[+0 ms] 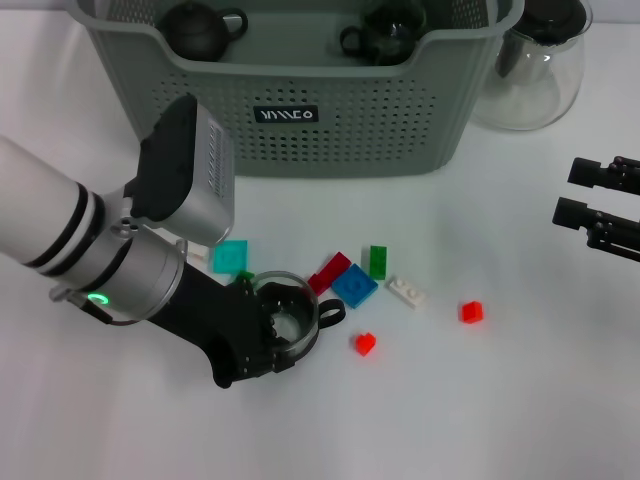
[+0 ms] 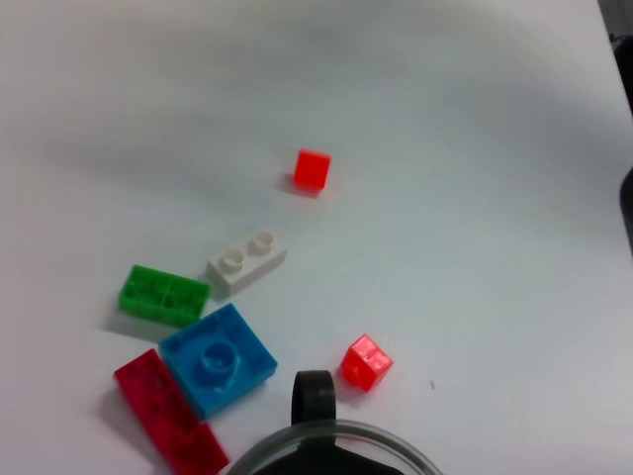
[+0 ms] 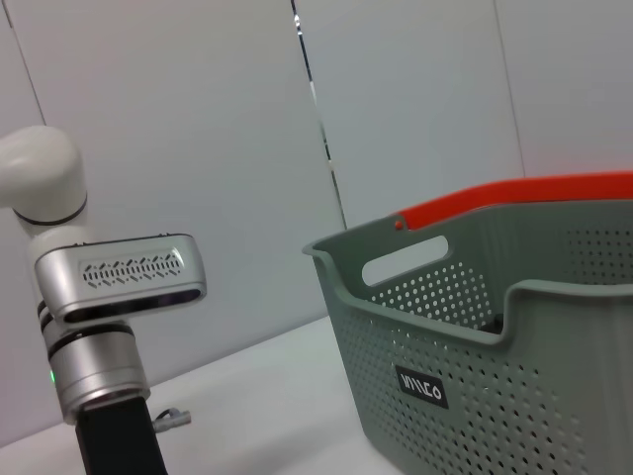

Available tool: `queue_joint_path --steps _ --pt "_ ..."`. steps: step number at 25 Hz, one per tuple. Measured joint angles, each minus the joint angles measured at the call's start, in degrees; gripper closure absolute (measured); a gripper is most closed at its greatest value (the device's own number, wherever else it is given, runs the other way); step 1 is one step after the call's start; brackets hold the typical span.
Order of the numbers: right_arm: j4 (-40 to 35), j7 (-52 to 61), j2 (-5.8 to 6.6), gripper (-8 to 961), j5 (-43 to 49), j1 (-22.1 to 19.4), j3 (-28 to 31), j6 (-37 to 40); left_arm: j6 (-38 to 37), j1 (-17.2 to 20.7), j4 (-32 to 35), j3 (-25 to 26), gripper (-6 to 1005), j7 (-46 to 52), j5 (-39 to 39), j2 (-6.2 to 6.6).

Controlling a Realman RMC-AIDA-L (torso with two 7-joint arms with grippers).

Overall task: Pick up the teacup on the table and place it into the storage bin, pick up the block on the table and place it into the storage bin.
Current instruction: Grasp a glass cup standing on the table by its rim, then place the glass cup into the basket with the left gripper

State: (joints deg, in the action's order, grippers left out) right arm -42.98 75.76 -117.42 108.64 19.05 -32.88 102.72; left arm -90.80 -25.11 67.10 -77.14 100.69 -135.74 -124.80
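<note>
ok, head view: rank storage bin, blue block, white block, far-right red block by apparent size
1. storage bin
2. blue block
3. white block
4. far-right red block

White and red look close in size; that order is unsure.

Plain white table (image 1: pixel 480 420) — matte, evenly lit, soft shadows, pale grey wall panels (image 3: pixel 198 119) behind the table, thin vertical seam between panels

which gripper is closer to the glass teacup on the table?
Left. The left gripper is right at the teacup, fingers around its rim. The right gripper sits far off at the table's right edge, beside the jug.
</note>
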Motion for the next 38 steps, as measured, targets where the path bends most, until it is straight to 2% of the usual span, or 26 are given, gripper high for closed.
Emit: queue_joint_path --steps 6,8,12,15,18,23,27,30,33,36,37,38 --pt "0.0 0.14 0.0 341 0.0 0.15 0.12 0.25 -3.8 0.16 2.11 2.74 904 -0.28 0.33 0.0" --pt "0.0 0.36 0.0 341 -0.01 0.23 0.12 0.29 -6.53 0.12 2.74 5.11 928 -1.21 1.36 0.08" --pt "0.0 0.5 0.06 341 -0.01 0.38 0.07 0.3 -11.39 -0.55 0.95 13.76 940 -5.88 5.28 0.5" --pt "0.0 0.52 0.07 341 -0.01 0.54 0.09 0.29 -14.72 -1.88 -3.67 21.66 943 -9.89 8.56 1.0" --pt "0.0 0.63 0.08 341 -0.01 0.73 0.1 0.28 -17.84 -2.8 -8.02 28.44 944 -12.58 12.55 1.63" --pt "0.0 0.7 -0.05 341 -0.01 0.96 -0.18 -0.05 -21.64 -2.88 -10.55 36.37 946 -11.14 23.08 2.07" --pt "0.0 0.7 -0.17 342 -0.01 0.97 -0.24 -0.05 -21.48 -2.88 -11.57 40.27 948 -8.21 30.88 1.85" --pt "0.0 0.7 -0.23 342 -0.01 0.92 -0.15 -0.02 -19.51 -4.39 -11.87 41.39 948 -4.66 35.99 2.2" --pt "0.0 0.7 -0.26 342 -0.01 0.93 -0.26 -0.03 -14.73 -7.74 -10.73 41.11 948 1.43 37.5 3.47" --pt "0.0 0.7 -0.27 342 0.21 1.01 -0.41 -0.09 -7.13 -13.52 -9.63 38.55 949 9.41 35.29 6.6" --pt "0.0 0.7 -0.29 342 0.43 1.05 -0.3 -0.1 -4.23 -15.82 -9.63 36.88 949 12.52 33.52 7.93" --pt "0.0 0.64 -0.34 342 0.77 1.13 -0.19 -0.14 0.55 -19.73 -9.97 33.99 949 17.94 29.16 9.96"
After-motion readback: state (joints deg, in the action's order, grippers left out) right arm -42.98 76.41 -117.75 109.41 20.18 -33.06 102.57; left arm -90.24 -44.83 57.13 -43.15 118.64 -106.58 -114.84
